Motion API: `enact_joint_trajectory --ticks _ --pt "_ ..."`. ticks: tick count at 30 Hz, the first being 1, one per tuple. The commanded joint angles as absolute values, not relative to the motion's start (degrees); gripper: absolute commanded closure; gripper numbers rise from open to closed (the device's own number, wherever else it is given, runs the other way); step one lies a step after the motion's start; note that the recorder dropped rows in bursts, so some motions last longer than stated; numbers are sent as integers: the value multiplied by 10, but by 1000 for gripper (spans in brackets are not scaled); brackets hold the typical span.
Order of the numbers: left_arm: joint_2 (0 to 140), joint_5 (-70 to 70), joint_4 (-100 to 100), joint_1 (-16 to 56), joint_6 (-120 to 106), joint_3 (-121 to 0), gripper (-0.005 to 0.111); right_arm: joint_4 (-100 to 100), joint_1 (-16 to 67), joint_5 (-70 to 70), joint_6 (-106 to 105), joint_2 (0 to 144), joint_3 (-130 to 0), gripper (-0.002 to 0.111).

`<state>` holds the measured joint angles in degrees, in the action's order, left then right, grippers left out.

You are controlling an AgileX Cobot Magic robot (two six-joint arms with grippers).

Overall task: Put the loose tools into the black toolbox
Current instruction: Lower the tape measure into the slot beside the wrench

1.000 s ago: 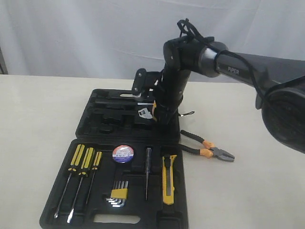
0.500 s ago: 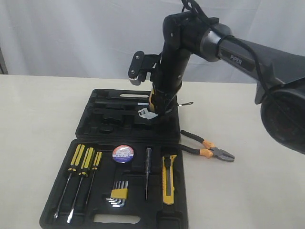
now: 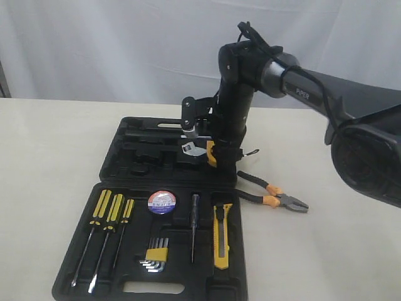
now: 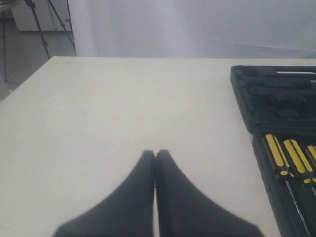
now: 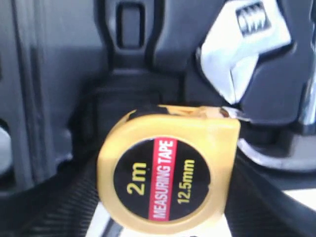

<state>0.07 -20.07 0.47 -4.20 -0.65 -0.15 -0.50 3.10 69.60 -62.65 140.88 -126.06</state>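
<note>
Right gripper jaws pinch the round yellow tape measure across its rim, label face showing, just above the lid half of the black toolbox. The case looks hard, smooth and light. Its curved edge probably slips, so the flat faces give a surer hold. The pliers lie just beside the toolbox's right edge. The left gripper, jaws pressed together, hovers off the toolbox's left side.
</note>
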Motion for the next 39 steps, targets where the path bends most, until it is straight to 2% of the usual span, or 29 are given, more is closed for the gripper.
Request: enact_joint_trajectory --ticks 1,39 --pt "0 -196 0 -39 -4 0 107 0 11 700 -643 1409 -1265 109" --pt "0 -196 0 -39 -4 0 107 43 33 700 -677 1410 -1265 109"
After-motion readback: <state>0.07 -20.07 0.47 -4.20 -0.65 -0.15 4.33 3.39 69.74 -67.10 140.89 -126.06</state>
